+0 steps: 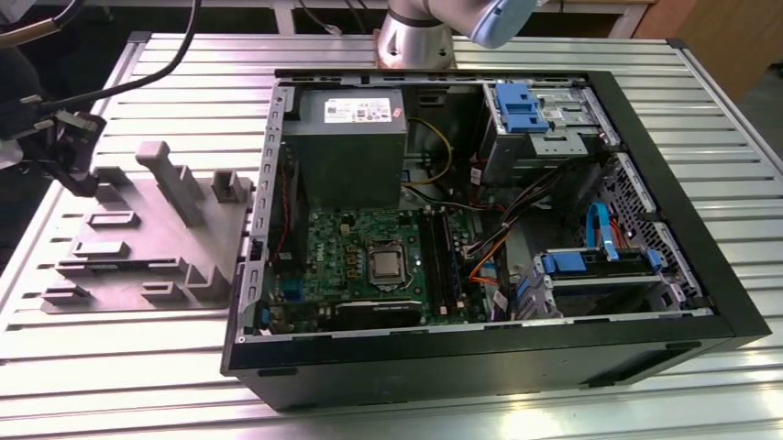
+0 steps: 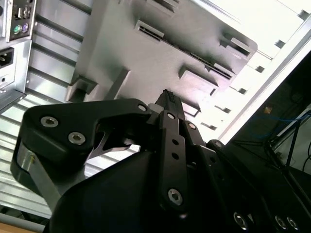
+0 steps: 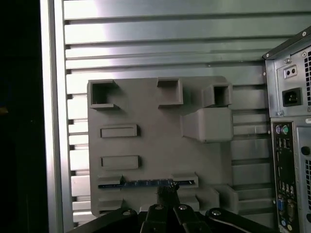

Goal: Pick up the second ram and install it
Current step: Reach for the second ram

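Zero installation so far: the second ram (image 3: 146, 183) sits in a slot of the grey fixture (image 3: 146, 111), outside the computer case (image 1: 428, 367), with my gripper (image 3: 165, 190) fingers (image 2: 170, 104) pressed together at it, possibly pinching its edge.

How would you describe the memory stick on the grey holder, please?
Find the grey holder on the slatted metal table, beside the computer case. In the slot nearest the gripper sits the memory stick, a long thin strip. It alone is dark blue.

The arm (image 1: 413, 41) holds its jaws pressed together, pointing downward.
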`<state>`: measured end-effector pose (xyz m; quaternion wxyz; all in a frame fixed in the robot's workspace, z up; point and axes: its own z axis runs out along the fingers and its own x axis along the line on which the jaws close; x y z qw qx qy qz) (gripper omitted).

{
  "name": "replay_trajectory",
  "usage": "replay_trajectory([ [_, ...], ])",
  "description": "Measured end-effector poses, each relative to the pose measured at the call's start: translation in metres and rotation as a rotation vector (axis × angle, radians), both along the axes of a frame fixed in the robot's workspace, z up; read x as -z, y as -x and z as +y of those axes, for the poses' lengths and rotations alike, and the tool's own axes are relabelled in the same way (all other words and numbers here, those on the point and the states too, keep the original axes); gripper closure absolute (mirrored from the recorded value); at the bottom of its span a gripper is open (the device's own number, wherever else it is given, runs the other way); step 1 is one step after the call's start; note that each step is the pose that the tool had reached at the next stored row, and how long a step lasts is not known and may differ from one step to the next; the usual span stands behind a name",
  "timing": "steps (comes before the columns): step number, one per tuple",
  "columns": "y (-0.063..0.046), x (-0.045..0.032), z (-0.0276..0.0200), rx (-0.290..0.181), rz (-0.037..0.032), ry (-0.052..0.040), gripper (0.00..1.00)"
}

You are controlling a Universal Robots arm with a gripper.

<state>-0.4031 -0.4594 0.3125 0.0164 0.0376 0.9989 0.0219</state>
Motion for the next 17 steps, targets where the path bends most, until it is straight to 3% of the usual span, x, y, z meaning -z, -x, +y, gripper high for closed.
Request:
replay_trajectory([
  [17, 0.008, 0.0249, -0.0057, 0.0, 0.0002, 0.0001, 0.9],
])
